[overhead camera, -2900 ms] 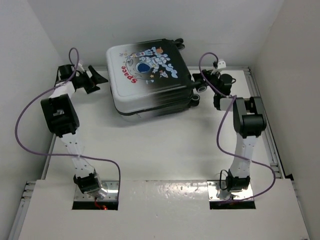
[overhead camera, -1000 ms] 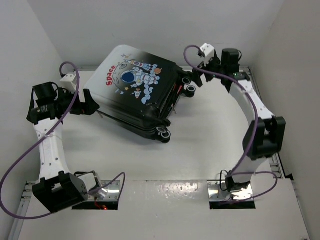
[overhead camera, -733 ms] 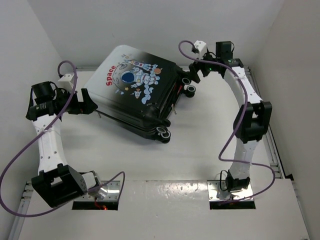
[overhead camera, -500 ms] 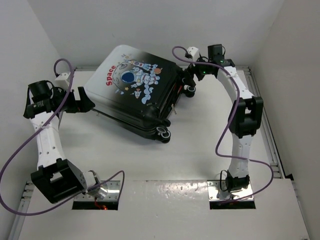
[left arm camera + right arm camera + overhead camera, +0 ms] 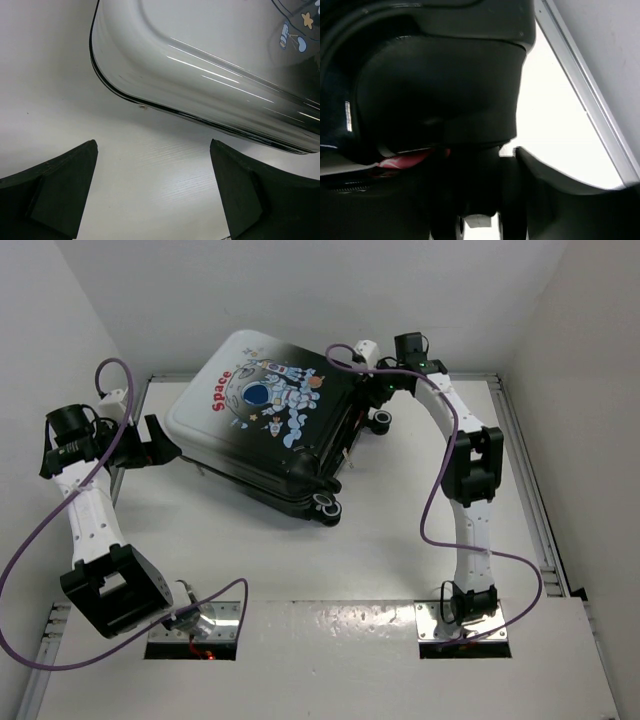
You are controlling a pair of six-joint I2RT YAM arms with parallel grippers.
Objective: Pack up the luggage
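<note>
Since a few seconds back the luggage (image 5: 270, 420) has swung from square to diagonal, lying print-up at the far middle of the table (image 5: 400, 530), and my right gripper (image 5: 378, 392) has moved close in at its wheel end; whether it grips anything I cannot tell. My left gripper (image 5: 155, 200) gapes wide, empty, just short of the shell's corner. Pushing from the right unbraced could spin the case away.

Looks down from high behind over the whole table (image 5: 400, 540), peers close from left wrist at pale edge of the luggage (image 5: 200, 65), nearly touches its dark end from right wrist, sharing it across all three.
</note>
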